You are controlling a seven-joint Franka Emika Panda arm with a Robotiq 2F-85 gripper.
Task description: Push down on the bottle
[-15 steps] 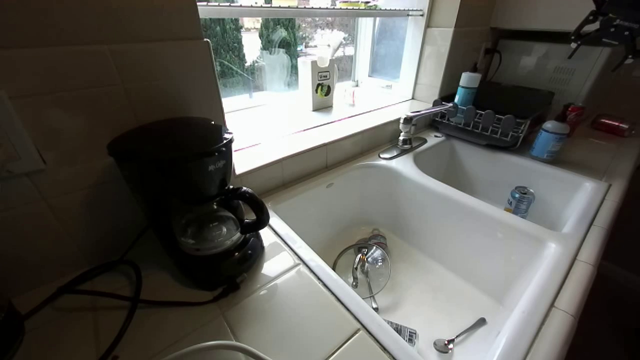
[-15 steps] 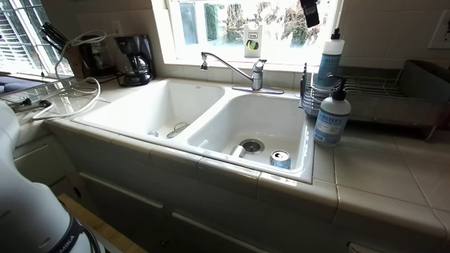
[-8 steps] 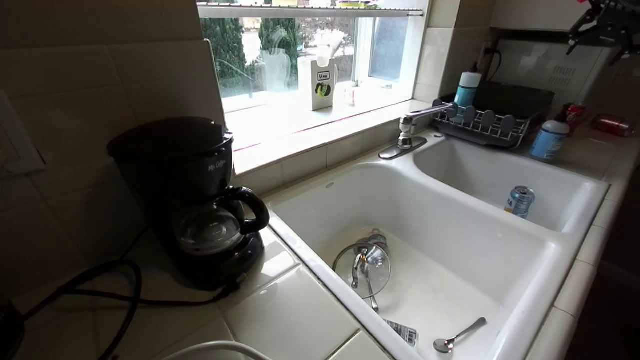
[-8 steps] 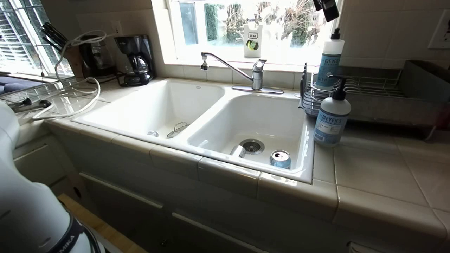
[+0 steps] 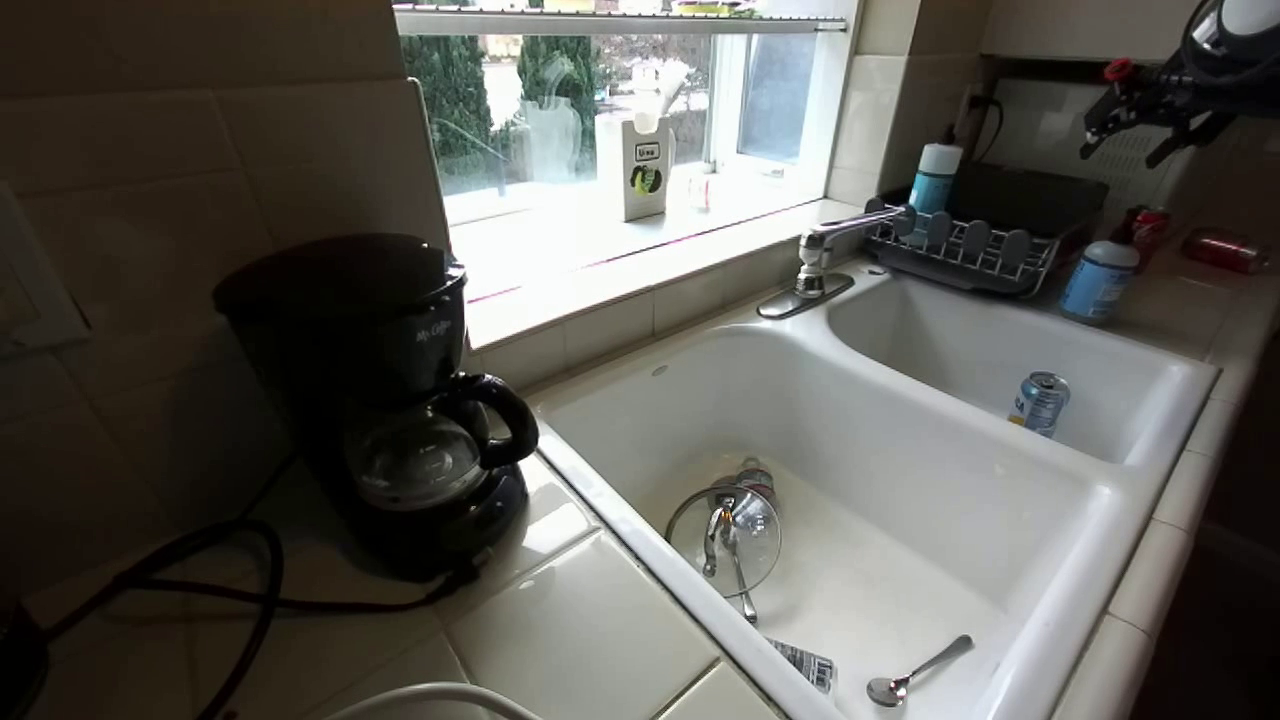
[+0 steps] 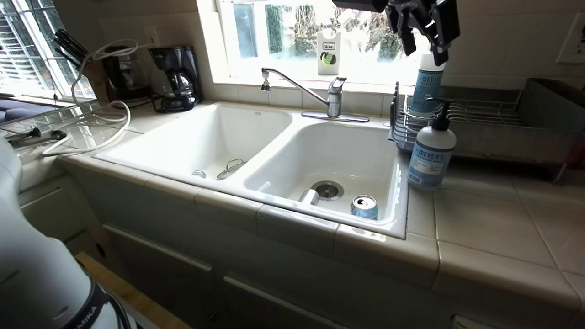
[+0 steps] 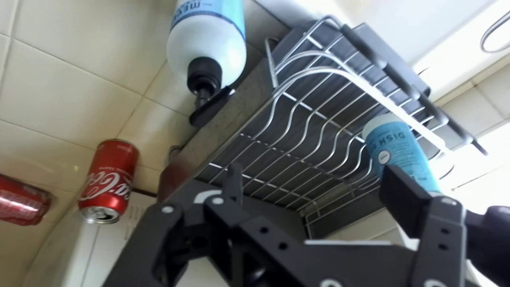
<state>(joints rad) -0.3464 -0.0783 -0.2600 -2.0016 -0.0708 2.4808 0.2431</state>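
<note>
A pump soap bottle with a blue label and black pump stands upright on the counter right of the sink. It also shows in an exterior view and in the wrist view, top left. A taller teal dish soap bottle stands in the dish rack behind it; the wrist view shows it too, partly behind a finger. Its top is hidden by my gripper in an exterior view. My gripper is open and empty. It hangs above the bottles in both exterior views, apart from the front pump bottle.
A wire dish rack stands beside the front bottle. Red cola cans are on the counter past it. The double sink holds a blue can. A faucet rises behind the sink.
My gripper has come down and further into view in both exterior views, nearer the bottles. The bottles, rack and sink things have not moved.
</note>
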